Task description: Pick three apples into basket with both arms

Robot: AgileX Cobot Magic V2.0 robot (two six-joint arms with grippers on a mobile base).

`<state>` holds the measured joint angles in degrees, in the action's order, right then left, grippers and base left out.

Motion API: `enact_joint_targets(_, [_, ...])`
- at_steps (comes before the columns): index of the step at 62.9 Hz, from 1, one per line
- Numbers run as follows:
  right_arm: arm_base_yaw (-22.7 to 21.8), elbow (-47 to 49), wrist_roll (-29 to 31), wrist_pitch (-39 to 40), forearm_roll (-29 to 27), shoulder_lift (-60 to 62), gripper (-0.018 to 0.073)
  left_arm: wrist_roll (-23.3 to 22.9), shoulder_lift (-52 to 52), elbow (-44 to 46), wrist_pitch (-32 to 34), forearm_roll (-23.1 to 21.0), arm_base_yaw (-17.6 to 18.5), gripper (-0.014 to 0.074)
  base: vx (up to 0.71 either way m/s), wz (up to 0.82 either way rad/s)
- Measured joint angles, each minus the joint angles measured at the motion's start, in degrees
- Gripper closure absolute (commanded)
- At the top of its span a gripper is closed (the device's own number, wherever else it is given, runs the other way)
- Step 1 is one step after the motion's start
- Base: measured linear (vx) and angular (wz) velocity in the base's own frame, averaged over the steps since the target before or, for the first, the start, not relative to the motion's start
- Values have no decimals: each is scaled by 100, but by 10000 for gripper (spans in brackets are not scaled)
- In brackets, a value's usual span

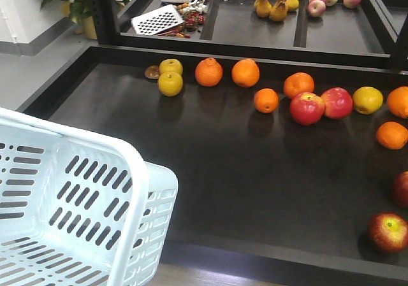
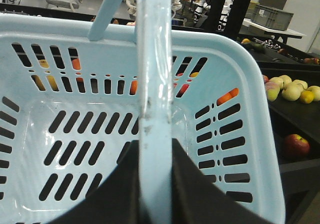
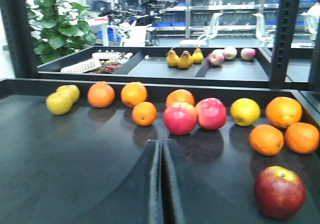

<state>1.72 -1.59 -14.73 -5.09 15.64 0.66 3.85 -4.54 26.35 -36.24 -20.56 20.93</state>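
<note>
The right gripper (image 3: 161,145) has its fingers pressed together with nothing between them. The left gripper (image 2: 156,151) is clamped around the basket handle (image 2: 152,59) and carries the basket (image 1: 137,190), which holds no fruit yet.

Take the nearest dark red apple (image 3: 279,191) as the mark. The right claw sits short of it and to its left, and the basket is well to its left. A second dark apple (image 1: 401,189) lies just behind it at the frame edge; a third I cannot place for certain.

I judge the step in hand to be the reach — spread the jaws wide first, then come down over the apple's crown and straddle its widest part. The table's raised front lip (image 1: 274,255) runs close in front of that apple, so approach from above. An orange (image 1: 391,135) lies further behind it. To its left the dark table top lies bare — good room for carrying the apple across.
</note>
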Motion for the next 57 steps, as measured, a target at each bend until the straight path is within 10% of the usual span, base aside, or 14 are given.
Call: enact_joint_targets(57, [0, 0, 0, 0, 0, 0, 564, 0, 0, 0, 0, 0, 0, 604, 12, -24])
